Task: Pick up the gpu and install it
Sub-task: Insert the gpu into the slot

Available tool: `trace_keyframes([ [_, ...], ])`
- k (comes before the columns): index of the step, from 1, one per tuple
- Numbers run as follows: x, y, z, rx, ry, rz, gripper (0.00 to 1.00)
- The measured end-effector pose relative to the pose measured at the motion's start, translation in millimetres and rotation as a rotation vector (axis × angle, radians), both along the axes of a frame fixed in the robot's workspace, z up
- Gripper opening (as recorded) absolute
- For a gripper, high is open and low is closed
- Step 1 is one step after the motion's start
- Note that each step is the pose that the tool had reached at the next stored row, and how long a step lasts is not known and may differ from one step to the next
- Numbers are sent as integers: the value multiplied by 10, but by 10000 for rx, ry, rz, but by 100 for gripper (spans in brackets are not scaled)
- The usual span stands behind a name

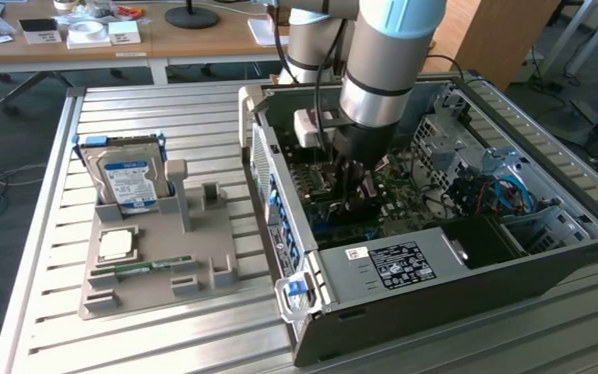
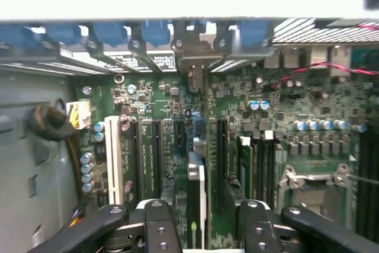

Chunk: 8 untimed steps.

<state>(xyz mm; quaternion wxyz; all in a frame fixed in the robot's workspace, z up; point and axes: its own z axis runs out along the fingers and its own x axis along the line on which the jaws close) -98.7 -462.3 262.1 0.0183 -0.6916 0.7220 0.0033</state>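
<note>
Wrist view showed the pincer (image 2: 201,229) with its jaws standing wide, one black finger (image 2: 161,226) on each side of the gpu (image 2: 195,205) and a clear gap to the card on both sides; nothing was gripped. The gpu stood on edge in a motherboard (image 2: 284,117) slot, running straight away from the pincer toward its bracket at the rear slot openings, between the black expansion slots (image 2: 155,158).

Exterior view: the pincer (image 1: 357,195) was deep inside the open PC case (image 1: 548,265), which lay on its side on the slatted bench (image 1: 174,327).

Judgement: the card appeared seated and let go. Seating looked square along the slot. Good practice here: keep the fingers clear of the card edge, and watch the red wires (image 2: 320,66) and capacitors (image 2: 314,125) nearby.
</note>
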Motion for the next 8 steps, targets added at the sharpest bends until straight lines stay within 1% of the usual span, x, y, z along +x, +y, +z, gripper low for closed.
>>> trace_keyframes([
  [8,0,0,362,-1,-22,0,45],
])
